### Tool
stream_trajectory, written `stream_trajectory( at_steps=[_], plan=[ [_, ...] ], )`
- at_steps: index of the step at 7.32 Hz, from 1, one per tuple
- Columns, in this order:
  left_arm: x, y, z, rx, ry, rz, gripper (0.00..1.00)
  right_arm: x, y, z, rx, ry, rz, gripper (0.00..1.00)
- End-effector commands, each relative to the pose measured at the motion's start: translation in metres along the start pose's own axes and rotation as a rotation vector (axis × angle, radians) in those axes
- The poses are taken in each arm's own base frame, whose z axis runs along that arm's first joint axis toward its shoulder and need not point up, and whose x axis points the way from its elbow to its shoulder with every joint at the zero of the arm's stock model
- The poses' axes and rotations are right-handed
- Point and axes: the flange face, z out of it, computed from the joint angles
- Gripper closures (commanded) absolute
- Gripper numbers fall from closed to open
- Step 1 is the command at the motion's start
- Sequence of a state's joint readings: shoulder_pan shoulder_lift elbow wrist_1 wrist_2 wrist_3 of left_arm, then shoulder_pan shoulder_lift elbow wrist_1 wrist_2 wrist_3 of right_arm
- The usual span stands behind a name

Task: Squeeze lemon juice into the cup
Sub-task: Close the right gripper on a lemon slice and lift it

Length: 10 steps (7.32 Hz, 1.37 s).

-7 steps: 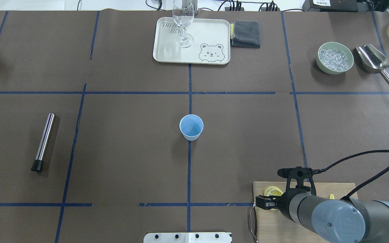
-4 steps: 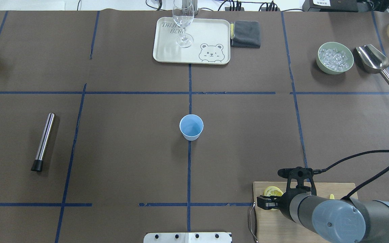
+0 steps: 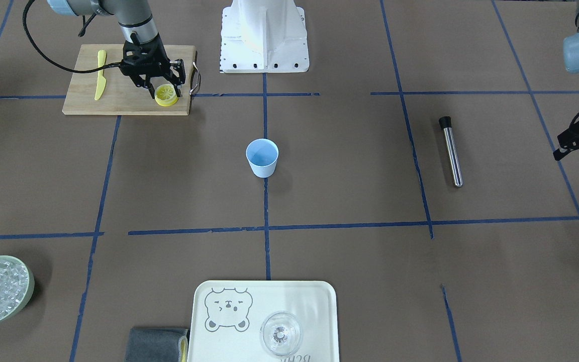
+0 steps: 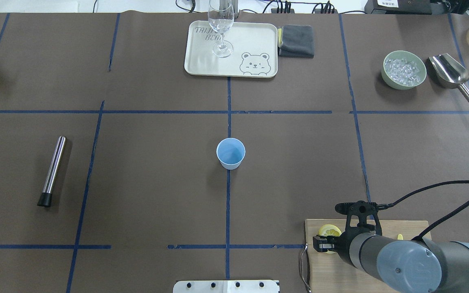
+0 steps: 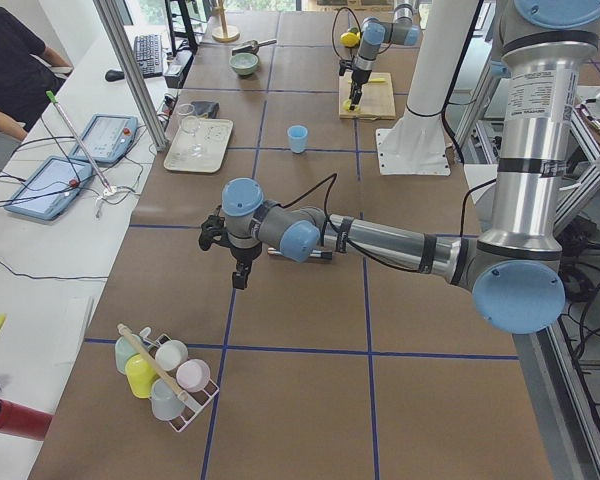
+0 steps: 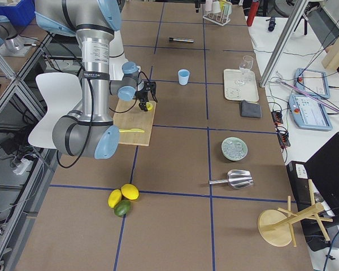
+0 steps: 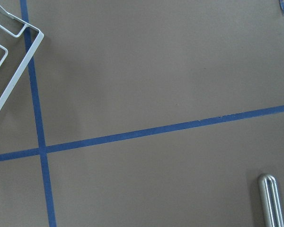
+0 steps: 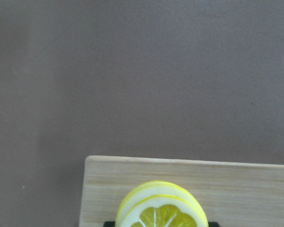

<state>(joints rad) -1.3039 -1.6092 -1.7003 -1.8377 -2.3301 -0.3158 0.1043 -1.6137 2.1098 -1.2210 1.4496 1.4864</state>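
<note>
Lemon [image 3: 166, 94] flat on the cutting board [image 3: 118, 103], topmost of stacked slices at one corner. Right gripper [image 3: 165, 90] low over that corner, fingers spread wide either side of the slice, contact unclear. Cup [image 3: 262, 157] upright, well off the board. Left gripper [image 3: 577, 157] farthest from the board, fingers apart, holding nothing.

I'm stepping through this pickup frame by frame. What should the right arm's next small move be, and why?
Probably shut the right gripper on the lemon: its jaws look open astride the slice on the cutting board, nothing gripped yet.
</note>
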Motion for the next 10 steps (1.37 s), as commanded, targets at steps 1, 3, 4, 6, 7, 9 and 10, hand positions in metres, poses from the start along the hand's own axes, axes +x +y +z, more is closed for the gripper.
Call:
stream_trajectory(
  at_steps=[1, 3, 4, 6, 7, 9, 10],
  plan=[
    [0.000, 0.000, 0.000, 0.001, 0.000, 0.000, 0.00, 0.000, -0.001, -0.001, 0.001, -0.004, 0.001, 0.45],
    [0.001, 0.000, -0.001, 0.002, -0.001, 0.001, 0.00, 0.000, -0.002, -0.005, 0.003, -0.008, 0.003, 0.45],
    [0.001, 0.000, -0.001, 0.001, -0.001, 0.000, 0.00, -0.002, -0.003, -0.005, 0.012, -0.010, 0.003, 0.48],
    [0.001, 0.000, -0.001, 0.002, -0.001, 0.001, 0.00, 0.001, -0.003, -0.004, 0.010, -0.006, 0.004, 0.49],
    [0.002, 0.000, -0.002, 0.003, -0.001, 0.002, 0.00, 0.001, -0.005, -0.005, 0.011, -0.007, 0.007, 0.49],
    [0.002, 0.000, -0.002, 0.004, 0.000, 0.004, 0.00, -0.004, -0.009, -0.020, 0.010, -0.034, 0.013, 0.48],
    [0.002, 0.000, -0.002, 0.003, -0.001, 0.003, 0.00, -0.006, -0.010, -0.025, 0.012, -0.044, 0.015, 0.48]
  ],
)
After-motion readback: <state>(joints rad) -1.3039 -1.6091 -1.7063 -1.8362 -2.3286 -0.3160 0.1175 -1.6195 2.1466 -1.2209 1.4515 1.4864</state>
